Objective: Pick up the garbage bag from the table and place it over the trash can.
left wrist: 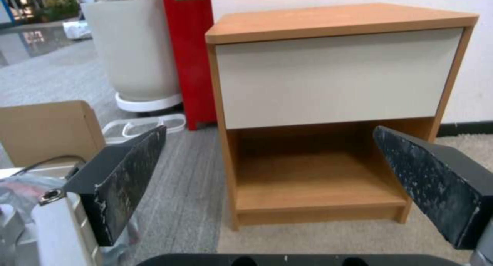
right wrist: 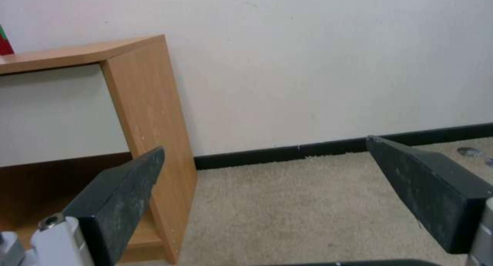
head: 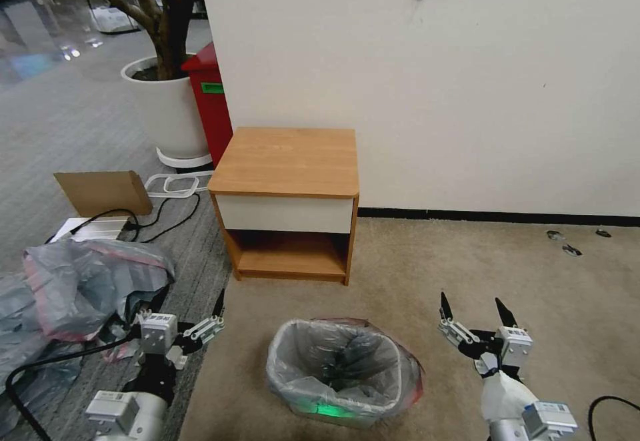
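Both spread claws, left claw (head: 185, 321) and right claw (head: 477, 314), flank the thin, crinkly grey plastic garbage bag (head: 343, 354), flimsy-looking; likeliest hold, its pink rim.

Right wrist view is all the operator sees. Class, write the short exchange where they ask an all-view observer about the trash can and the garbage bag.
Operator: Where is the trash can?
Observer: The trash can stands on the carpet in front of the table, between the left tool and the right tool.
Operator: And the garbage bag?
Observer: The garbage bag lines the trash can, its pink rim around the top.
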Robot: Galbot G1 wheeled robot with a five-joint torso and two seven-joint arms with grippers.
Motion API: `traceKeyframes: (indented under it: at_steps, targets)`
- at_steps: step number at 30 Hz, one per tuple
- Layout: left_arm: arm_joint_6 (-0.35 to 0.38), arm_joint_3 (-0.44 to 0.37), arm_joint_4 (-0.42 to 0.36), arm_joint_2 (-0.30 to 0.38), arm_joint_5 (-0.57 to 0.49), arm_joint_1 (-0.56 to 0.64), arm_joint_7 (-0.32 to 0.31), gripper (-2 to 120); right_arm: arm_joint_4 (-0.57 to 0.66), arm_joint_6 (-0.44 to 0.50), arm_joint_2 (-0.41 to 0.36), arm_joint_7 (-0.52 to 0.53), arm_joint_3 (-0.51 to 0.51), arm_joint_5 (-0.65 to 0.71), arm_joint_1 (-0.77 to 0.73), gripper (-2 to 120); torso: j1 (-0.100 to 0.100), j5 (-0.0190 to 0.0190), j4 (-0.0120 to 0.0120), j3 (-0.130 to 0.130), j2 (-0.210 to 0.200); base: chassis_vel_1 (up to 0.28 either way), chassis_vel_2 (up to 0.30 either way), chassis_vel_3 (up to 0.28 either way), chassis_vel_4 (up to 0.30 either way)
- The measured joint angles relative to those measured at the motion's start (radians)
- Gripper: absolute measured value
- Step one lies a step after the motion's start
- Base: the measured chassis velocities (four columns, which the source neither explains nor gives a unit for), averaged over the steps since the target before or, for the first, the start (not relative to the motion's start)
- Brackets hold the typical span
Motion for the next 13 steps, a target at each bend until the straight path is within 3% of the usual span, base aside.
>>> traceKeyframes:
  at_steps: [13]
  targets:
    - [0.004, 0.003, 0.0, 0.0, -0.003, -0.002, -0.004, 100, 0.0, -0.002, -0.001, 0.001, -0.001, 0.0, 0.001, 100, 0.0, 0.0, 0.0, 0.0, 0.0, 0.0, 0.0, 0.0, 0.0]
